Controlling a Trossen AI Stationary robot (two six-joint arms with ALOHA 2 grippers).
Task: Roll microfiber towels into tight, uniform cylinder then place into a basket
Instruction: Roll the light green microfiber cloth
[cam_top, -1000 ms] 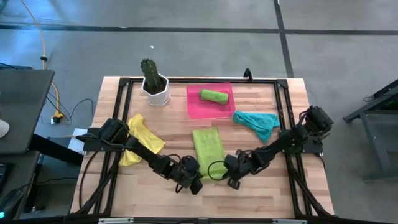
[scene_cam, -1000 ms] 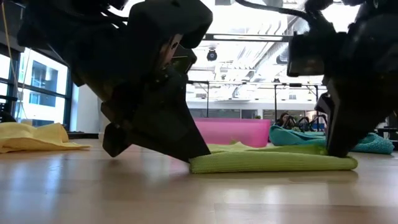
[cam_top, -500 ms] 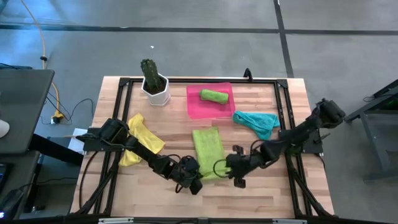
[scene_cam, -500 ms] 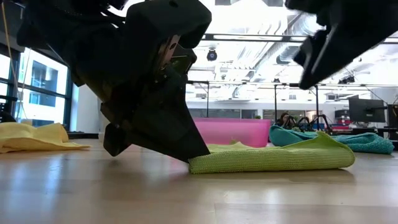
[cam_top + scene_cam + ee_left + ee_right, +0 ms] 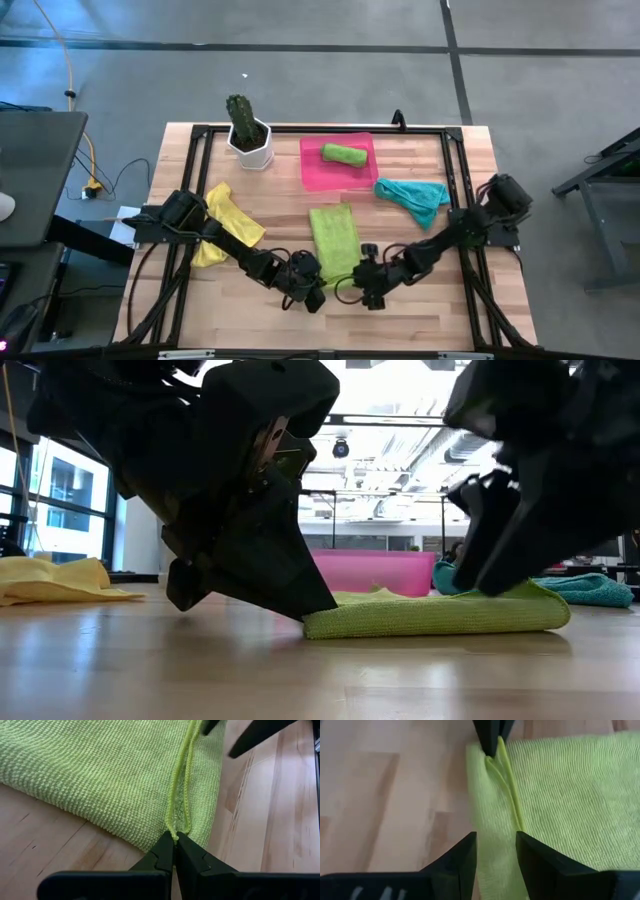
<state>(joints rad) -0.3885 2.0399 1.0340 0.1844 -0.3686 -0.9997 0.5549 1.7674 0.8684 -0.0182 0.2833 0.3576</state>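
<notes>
The wooden table carries everything. The pink basket sits far beyond both grippers, holding one rolled lime green towel. The flat lime green towel lies between the grippers, its near folded edge at their tips. The left gripper is pinched tight on that edge's corner seam. The right gripper stands parted, its fingers straddling the fold's ridge without clamping it. The teal towel lies beyond the right gripper; the yellow towel beside the left arm.
</notes>
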